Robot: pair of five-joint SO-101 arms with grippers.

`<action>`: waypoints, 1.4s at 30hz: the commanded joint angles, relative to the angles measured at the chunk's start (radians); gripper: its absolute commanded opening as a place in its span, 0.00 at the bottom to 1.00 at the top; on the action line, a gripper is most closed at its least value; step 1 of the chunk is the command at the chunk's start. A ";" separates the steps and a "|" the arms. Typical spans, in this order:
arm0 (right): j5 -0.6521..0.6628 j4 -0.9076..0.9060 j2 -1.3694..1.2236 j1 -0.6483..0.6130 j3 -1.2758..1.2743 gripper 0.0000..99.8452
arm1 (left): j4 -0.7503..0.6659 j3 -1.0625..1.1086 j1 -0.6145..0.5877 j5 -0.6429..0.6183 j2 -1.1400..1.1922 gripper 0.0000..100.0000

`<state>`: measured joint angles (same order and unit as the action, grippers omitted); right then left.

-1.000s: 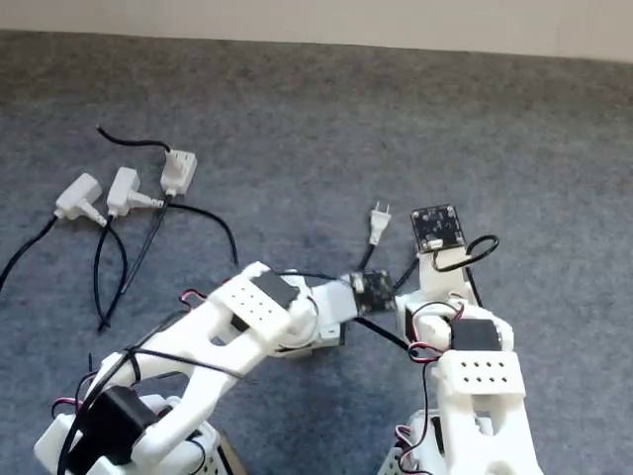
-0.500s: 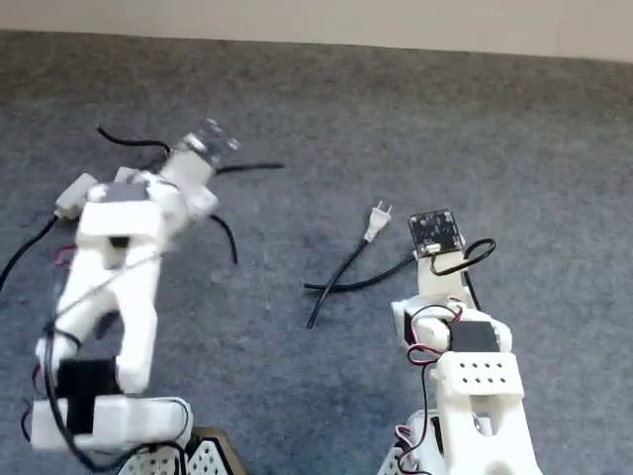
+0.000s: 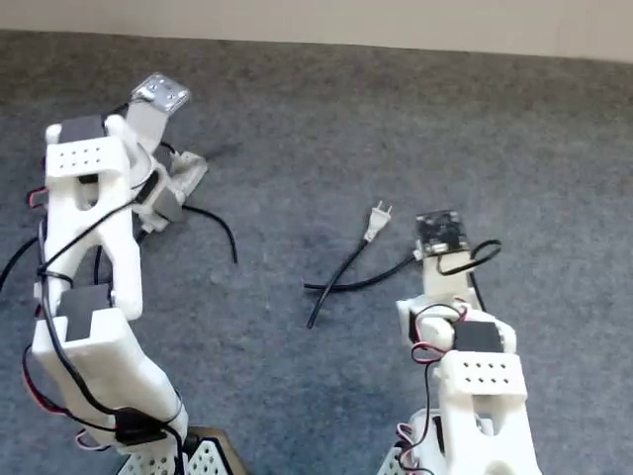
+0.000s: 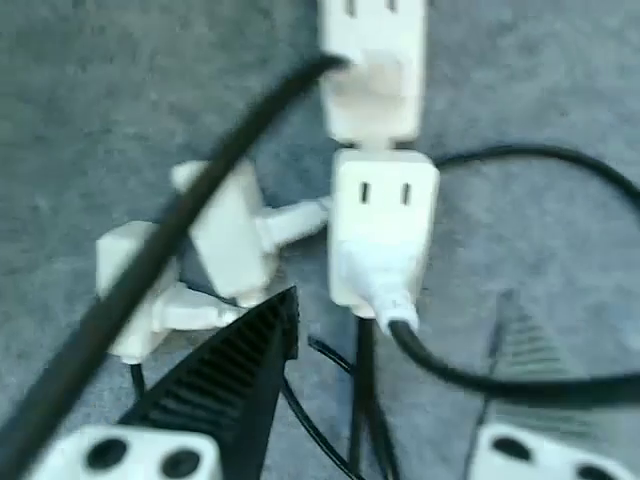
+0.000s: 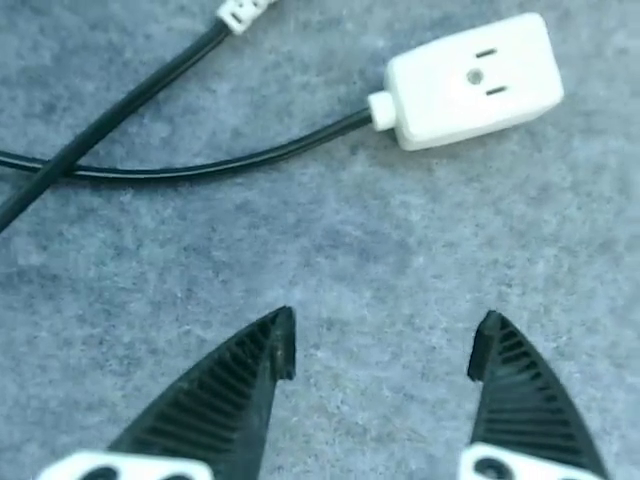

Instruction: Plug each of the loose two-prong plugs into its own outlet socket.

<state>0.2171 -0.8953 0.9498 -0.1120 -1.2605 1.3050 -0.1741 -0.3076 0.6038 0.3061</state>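
While your left gripper [image 4: 397, 300] hangs over the cluster of white outlet sockets [image 4: 383, 235] at the far left of the grey carpet [image 3: 297, 119], its jaws stand spread and hold nothing, as you have just let go of a plugged block beside the others; the blocks lie close together with their black cords [image 4: 470, 378] looped among them; your right gripper [image 5: 388, 320] is likewise spread and empty, low over the carpet, with a lone socket [image 5: 470, 80] lying flat just ahead, slots showing; the loose two-prong plug [image 3: 376, 220] rests near mid-table, unplugged, just beside the right arm's wrist, prongs pointing away from you; that closeness looks meant to make the pair an easy match.
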 commanded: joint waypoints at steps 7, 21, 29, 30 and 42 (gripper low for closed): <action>-0.005 -0.168 0.019 0.446 0.351 0.28 | 0.342 -0.275 0.317 -0.021 -0.096 0.30; -0.005 0.101 0.019 0.908 0.222 0.28 | 0.021 -0.302 0.785 -0.077 0.085 0.30; -0.005 0.257 0.019 0.974 0.065 0.28 | -0.189 -0.303 0.937 -0.129 0.200 0.30; -0.005 0.257 0.019 0.954 0.058 0.28 | -0.189 -0.303 0.941 -0.129 0.209 0.30; -0.040 -0.015 -0.079 0.404 0.309 0.28 | 0.319 -0.295 0.650 -0.261 -0.053 0.30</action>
<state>0.1941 -0.7864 0.9421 0.4434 -1.1408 1.5275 -0.4411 0.5178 0.4074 0.3905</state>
